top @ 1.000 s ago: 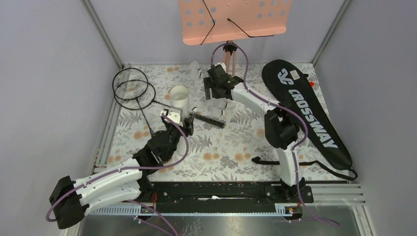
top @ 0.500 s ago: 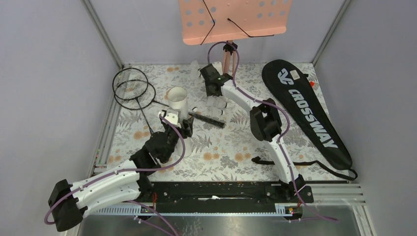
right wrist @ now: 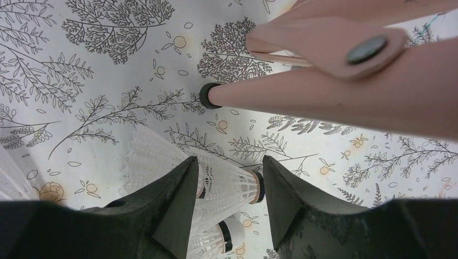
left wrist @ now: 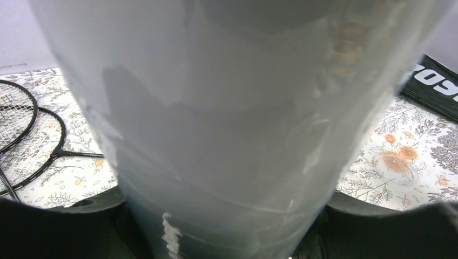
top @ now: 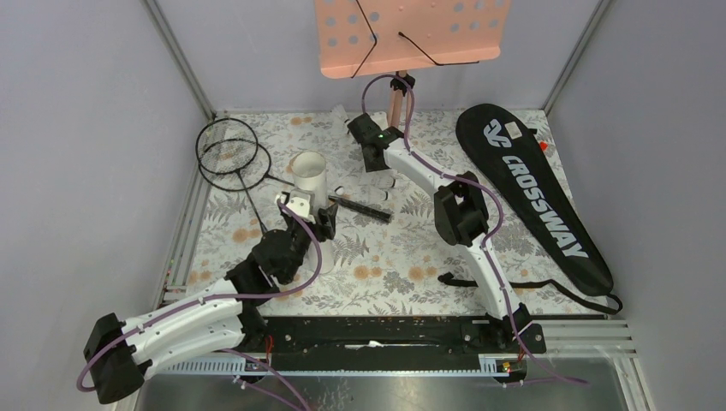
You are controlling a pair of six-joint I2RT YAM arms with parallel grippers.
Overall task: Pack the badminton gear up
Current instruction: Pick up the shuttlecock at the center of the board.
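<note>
My left gripper (top: 306, 208) is shut on the long white tube (top: 311, 174), held tilted with its open mouth up; the tube fills the left wrist view (left wrist: 227, 135), where my left gripper (left wrist: 227, 226) shows only as dark pads on each side. My right gripper (top: 371, 161) hangs open at the far middle, over white shuttlecocks (top: 383, 181). In the right wrist view two shuttlecocks lie on the mat between the open gripper (right wrist: 229, 161); the right pad stands apart from them. Two black rackets (top: 227, 152) lie far left. The black CROSSWAY bag (top: 535, 197) lies right.
The pink music stand (top: 407, 34) rises at the back; its leg (right wrist: 335, 97) and foot (right wrist: 207, 95) are just beyond my right fingers. More shuttlecocks (top: 341, 116) lie by the stand. The bag's strap (top: 479, 281) trails near the right arm's base. Grey walls enclose the floral mat.
My right arm has shifted slightly left and come down over the shuttlecocks. My left gripper still holds the tube in about the same place.
</note>
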